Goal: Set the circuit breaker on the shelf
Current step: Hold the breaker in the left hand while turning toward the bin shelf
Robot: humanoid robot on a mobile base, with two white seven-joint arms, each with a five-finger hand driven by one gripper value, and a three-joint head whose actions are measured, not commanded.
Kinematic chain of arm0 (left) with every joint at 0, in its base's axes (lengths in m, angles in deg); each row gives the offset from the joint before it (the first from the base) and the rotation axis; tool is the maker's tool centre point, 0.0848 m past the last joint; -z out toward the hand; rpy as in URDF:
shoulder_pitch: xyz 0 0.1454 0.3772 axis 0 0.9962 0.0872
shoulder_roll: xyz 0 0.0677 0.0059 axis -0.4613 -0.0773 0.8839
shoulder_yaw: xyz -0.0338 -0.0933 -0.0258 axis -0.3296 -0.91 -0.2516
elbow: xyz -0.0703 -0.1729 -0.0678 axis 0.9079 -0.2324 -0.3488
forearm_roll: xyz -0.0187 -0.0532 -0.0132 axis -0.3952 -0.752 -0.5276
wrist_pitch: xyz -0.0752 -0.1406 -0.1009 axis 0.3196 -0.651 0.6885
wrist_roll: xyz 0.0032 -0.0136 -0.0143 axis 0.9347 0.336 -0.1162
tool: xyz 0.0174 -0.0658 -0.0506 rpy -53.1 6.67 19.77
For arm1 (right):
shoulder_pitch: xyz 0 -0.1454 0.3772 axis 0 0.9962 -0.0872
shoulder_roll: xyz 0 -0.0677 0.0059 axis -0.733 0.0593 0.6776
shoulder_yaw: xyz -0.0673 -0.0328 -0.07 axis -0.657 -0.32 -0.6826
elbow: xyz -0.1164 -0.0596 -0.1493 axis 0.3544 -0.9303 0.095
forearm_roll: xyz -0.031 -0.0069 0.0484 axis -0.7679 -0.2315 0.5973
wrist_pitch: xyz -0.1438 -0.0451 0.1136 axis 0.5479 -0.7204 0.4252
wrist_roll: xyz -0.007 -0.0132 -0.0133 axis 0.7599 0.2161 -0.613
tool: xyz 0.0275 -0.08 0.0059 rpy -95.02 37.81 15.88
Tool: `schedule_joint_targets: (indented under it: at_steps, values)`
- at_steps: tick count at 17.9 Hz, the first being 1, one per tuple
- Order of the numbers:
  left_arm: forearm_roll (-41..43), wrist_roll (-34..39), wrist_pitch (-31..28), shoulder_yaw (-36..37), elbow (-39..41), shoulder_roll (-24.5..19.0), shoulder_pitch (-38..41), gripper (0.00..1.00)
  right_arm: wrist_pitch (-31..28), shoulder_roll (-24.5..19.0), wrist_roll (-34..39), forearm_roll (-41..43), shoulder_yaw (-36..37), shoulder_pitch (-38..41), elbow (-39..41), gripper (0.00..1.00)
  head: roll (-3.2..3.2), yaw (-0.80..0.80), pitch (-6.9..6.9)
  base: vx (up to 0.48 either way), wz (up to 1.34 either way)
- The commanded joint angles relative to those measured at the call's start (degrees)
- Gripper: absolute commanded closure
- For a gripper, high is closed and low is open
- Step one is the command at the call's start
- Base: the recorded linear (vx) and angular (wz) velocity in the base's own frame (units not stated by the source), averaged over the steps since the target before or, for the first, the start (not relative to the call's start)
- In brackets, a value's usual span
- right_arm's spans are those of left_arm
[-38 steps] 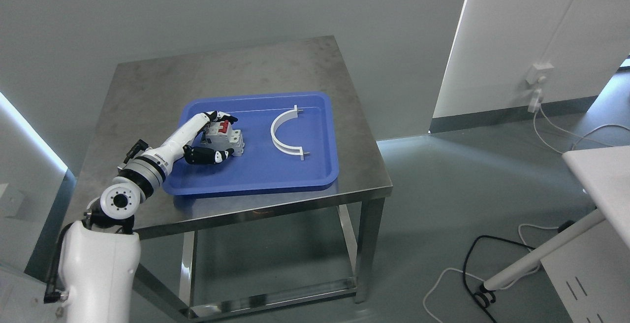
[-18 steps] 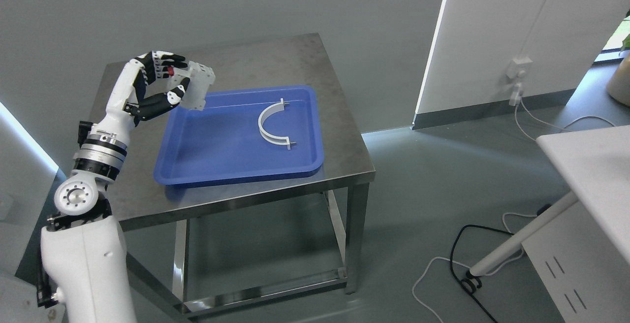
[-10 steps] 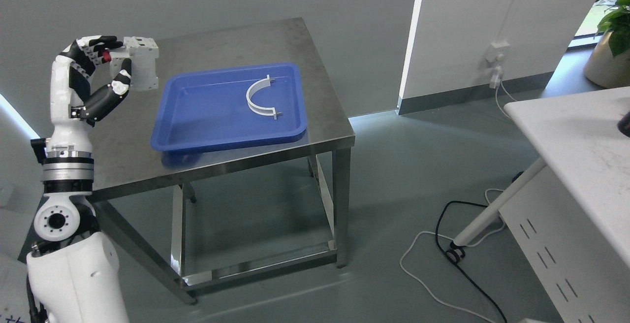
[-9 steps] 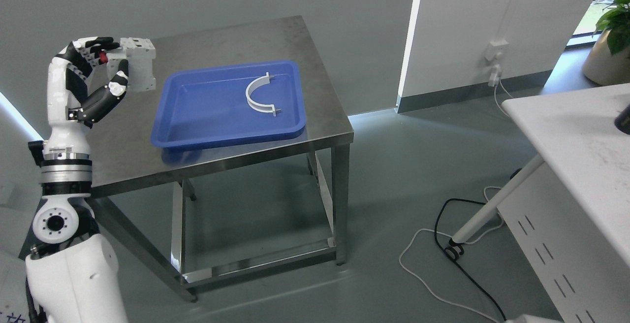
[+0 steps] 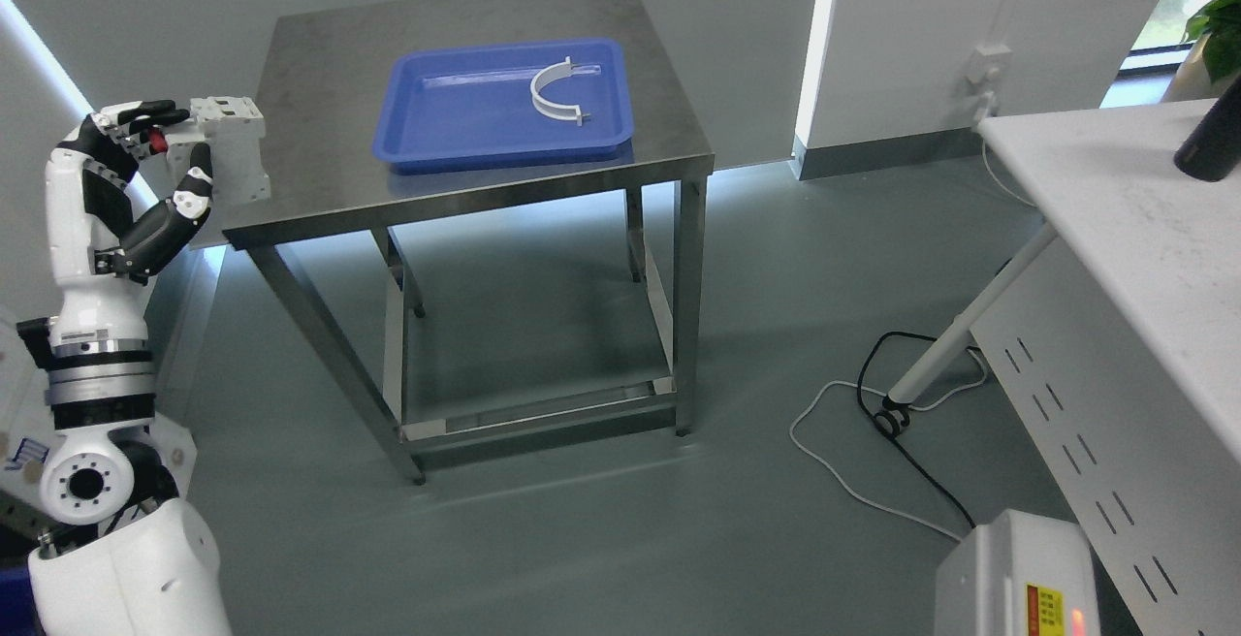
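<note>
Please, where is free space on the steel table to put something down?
The steel table is bare left of the blue plastic tray and behind it. Inside the tray, its left half is free; the white curved bracket takes the right part.

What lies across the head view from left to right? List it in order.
Left hand shut on the circuit breaker → blue tray on the steel table → white curved bracket in the tray → wall socket → white table → dark object on it.

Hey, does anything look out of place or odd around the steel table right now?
Nothing stands out. The left hand holds the circuit breaker upright, and the white curved bracket lies flat in the blue tray.
</note>
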Motion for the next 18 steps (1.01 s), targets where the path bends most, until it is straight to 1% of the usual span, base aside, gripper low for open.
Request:
schedule_joint_targets:
  at_steps: [1, 4, 12, 15, 18]
  values:
    - [-1.1, -2.0, 3.5, 0.3, 4.1, -0.7, 2.2, 0.84, -3.7, 1.0, 0.0, 0.0, -1.1, 0.0, 0.0, 0.00, 0.00, 0.00, 0.00, -0.447, 0.32]
    - [-3.5, -5.1, 5.0, 0.4, 4.3, -0.7, 2.7, 0.84, -3.7, 1.0, 0.0, 0.0, -1.1, 0.0, 0.0, 0.00, 0.00, 0.00, 0.00, -0.425, 0.33]
    - [-3.8, -5.1, 5.1, 0.3, 5.0, -0.7, 2.1, 0.84, -3.7, 1.0, 0.0, 0.0, -1.1, 0.0, 0.0, 0.00, 0.00, 0.00, 0.00, -0.378, 0.46]
    - [-3.9, -5.1, 5.1, 1.1, 7.8, -0.7, 1.4, 0.84, -3.7, 1.0, 0.0, 0.0, -1.1, 0.0, 0.0, 0.00, 0.00, 0.00, 0.00, -0.310, 0.85]
    - [-3.8, -5.1, 5.0, 3.8, 9.7, -0.7, -1.4, 0.84, -3.7, 1.0, 0.0, 0.0, -1.1, 0.0, 0.0, 0.00, 0.00, 0.00, 0.00, -0.226, 1.16]
